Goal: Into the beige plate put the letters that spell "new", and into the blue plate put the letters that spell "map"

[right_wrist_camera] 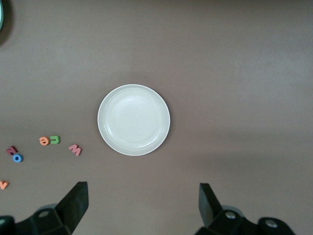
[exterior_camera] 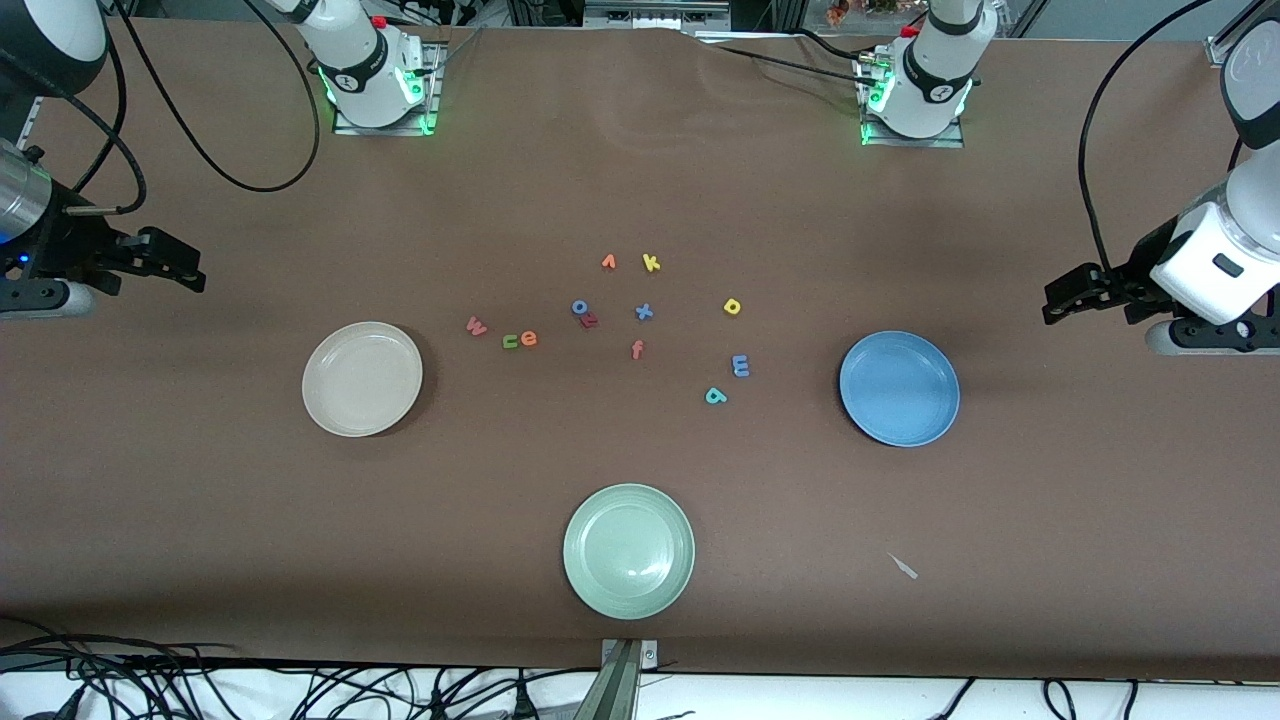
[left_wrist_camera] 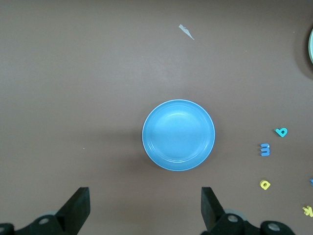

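**Plates and Letters: Current Layout**

The beige plate [exterior_camera: 362, 379] is lying on the surface [exterior_camera: 640, 180] toward the right arm's end, holding nothing. The blue plate [exterior_camera: 899, 388] is lying toward the left arm's end, also holding nothing. A pale green plate [exterior_camera: 629, 551] is sitting near the surface edge closest to the front camera, holding nothing either.

All letters are lying on the bare surface between the beige and blue plates. The pinkish-red w [exterior_camera: 476, 326], green n [exterior_camera: 511, 341] and orange e [exterior_camera: 528, 338] are grouped near the beige plate. The yellow p [exterior_camera: 732, 306], blue m [exterior_camera: 740, 366] and teal a [exterior_camera: 715, 396] are lying nearer the blue plate.

The right gripper [right_wrist_camera: 142, 205] is hovering above the beige plate's end of the surface, fingers [right_wrist_camera: 76, 200] spread apart and holding nothing. The left gripper [left_wrist_camera: 145, 208] is hovering above the blue plate's end, fingers [left_wrist_camera: 78, 205] likewise spread apart and holding nothing.
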`<move>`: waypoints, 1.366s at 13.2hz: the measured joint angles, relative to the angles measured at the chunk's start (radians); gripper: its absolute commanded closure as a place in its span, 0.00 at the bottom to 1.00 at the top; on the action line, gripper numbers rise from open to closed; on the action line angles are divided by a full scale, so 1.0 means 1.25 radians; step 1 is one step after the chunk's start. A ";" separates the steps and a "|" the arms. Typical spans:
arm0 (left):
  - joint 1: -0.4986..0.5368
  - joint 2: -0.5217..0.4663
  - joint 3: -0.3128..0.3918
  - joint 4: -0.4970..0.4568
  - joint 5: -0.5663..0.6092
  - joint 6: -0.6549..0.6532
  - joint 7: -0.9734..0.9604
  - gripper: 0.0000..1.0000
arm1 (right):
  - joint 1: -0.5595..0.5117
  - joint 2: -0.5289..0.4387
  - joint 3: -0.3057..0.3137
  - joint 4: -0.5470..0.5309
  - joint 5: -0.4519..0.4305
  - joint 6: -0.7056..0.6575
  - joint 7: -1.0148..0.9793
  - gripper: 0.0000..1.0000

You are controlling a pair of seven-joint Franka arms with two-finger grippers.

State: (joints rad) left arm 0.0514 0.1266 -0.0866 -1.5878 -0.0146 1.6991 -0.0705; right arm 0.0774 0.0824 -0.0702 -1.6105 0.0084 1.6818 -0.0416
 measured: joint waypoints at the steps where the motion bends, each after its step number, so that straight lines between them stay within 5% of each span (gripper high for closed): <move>1: -0.001 0.000 0.000 0.000 0.000 0.000 0.000 0.00 | 0.000 0.000 0.000 0.000 0.000 0.000 0.000 0.00; 12: -0.010 0.055 -0.009 -0.001 -0.001 -0.001 0.001 0.00 | -0.001 0.000 -0.009 0.002 0.000 0.005 0.000 0.00; 18: -0.133 0.156 -0.031 -0.001 -0.004 0.006 -0.005 0.00 | -0.003 0.001 -0.036 0.007 0.000 0.005 0.000 0.00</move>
State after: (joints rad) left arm -0.1142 0.3211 -0.1249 -1.5893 -0.0195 1.7069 -0.0763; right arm 0.0734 0.0842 -0.1156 -1.6012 0.0084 1.6875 -0.0422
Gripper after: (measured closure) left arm 0.000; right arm 0.000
